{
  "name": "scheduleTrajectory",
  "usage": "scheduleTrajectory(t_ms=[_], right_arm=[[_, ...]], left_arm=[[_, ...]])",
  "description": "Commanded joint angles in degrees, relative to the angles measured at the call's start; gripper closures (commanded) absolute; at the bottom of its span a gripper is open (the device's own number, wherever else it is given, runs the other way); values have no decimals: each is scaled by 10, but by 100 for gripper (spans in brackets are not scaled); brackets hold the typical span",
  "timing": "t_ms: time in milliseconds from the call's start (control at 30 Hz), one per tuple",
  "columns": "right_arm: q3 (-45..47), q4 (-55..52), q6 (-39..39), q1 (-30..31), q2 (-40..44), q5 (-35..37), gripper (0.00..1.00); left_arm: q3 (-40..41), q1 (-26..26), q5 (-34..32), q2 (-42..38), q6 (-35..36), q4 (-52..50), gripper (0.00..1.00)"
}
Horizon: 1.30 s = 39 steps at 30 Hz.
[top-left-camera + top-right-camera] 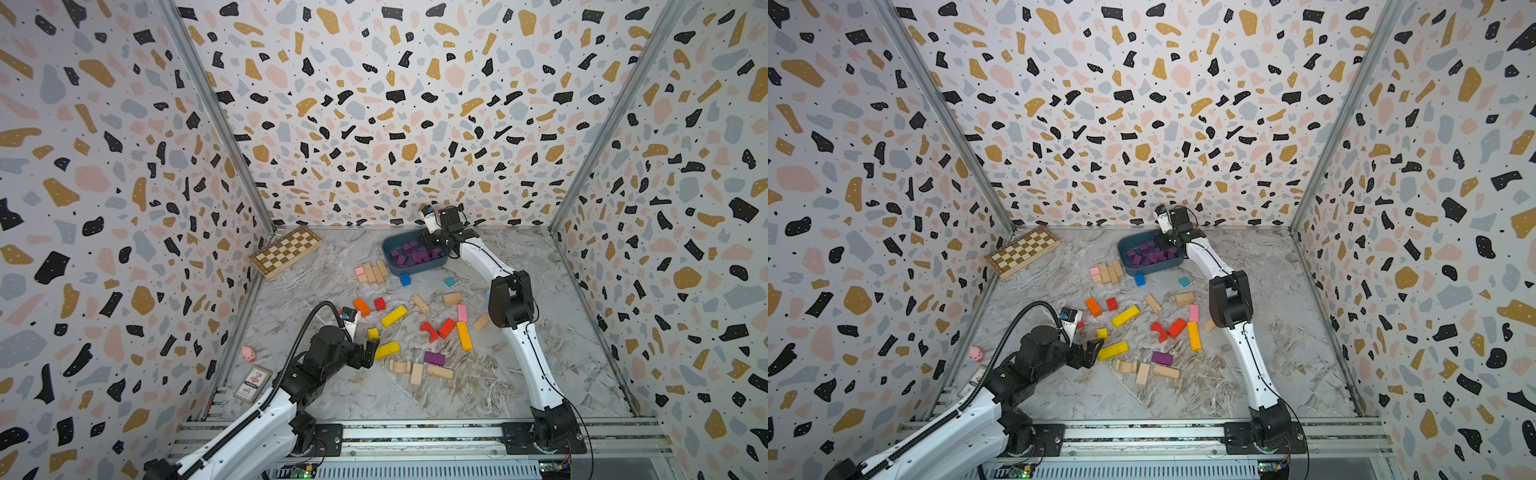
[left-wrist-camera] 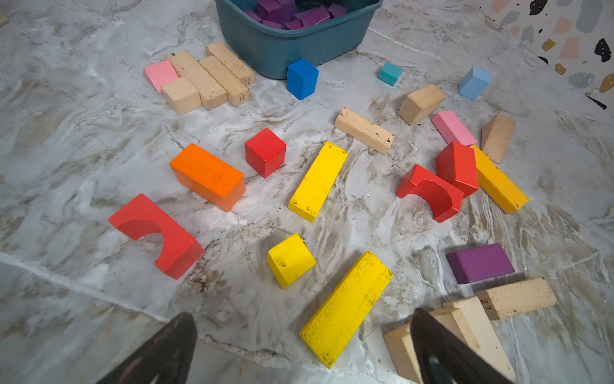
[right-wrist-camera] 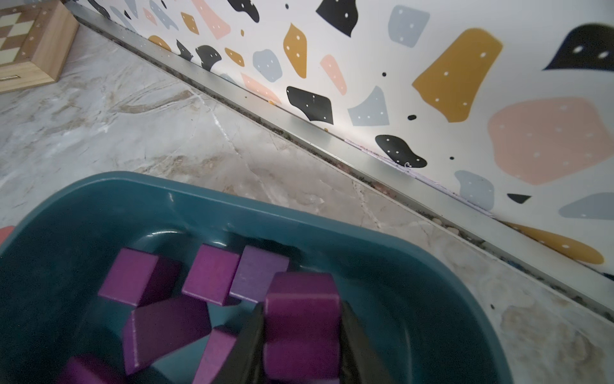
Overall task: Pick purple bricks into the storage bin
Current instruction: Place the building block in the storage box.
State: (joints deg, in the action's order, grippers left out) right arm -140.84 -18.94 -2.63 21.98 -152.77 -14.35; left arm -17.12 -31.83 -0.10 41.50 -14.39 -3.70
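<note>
Right now the right gripper (image 3: 300,319) is clamping a purple brick (image 3: 299,292) between its two dark fingers (image 3: 252,335), and it is hanging over the inside of the storage bin (image 3: 398,276). Below it, other purple bricks (image 1: 409,253) are lying jumbled on the bin's floor.

One loose purple brick (image 2: 480,262) is lying flat on the marble table (image 2: 83,133). It is sitting well apart from the bin, on the side toward the robot's base, just beside a pale wooden bar (image 2: 518,297).

The left gripper (image 2: 302,317) is hovering above the table, also well apart from the bin on that same side. Its fingers are standing wide apart and gripping nothing, and a long yellow bar (image 2: 347,307) is lying just ahead of them.

A blue cube (image 2: 301,79) is standing just beside the bin's near wall. A cluster of plain wooden bars (image 2: 209,78) is lying near the bin's corner. A wooden chessboard (image 1: 286,250) is resting near the bin, along the back wall.
</note>
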Motion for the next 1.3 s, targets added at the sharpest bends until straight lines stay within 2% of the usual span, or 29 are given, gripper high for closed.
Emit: scheduleTrajectory(t_ms=[0, 167, 433, 600, 633, 667, 700, 933, 1100, 1267], right_arm=[[-22, -6, -4, -1, 12, -3, 65], [-21, -9, -4, -1, 17, -2, 49], [-16, -16, -6, 0, 35, -3, 44], [33, -13, -9, 1, 83, -5, 35], [49, -11, -11, 3, 97, -5, 29], [68, -8, -15, 4, 111, -4, 10], [85, -5, -17, 5, 125, -1, 0], [268, 45, -44, 27, 266, 19, 0], [486, 135, -71, 75, 415, 83, 0], [666, 165, -50, 116, 549, 115, 0]], left_arm=[[0, 1, -4, -2, 0, 25, 1], [0, 2, -6, -3, 0, 24, 1], [1, 2, -6, -3, -1, 25, 1], [1, 1, -6, -4, 0, 25, 1], [1, 2, -5, -5, -1, 24, 1], [1, 2, -5, -6, 0, 25, 1], [2, 2, -5, -8, -1, 24, 1], [2, 2, -4, -8, 0, 26, 1], [0, 1, -2, -1, 0, 26, 1], [-1, 2, 1, 1, 0, 26, 1]])
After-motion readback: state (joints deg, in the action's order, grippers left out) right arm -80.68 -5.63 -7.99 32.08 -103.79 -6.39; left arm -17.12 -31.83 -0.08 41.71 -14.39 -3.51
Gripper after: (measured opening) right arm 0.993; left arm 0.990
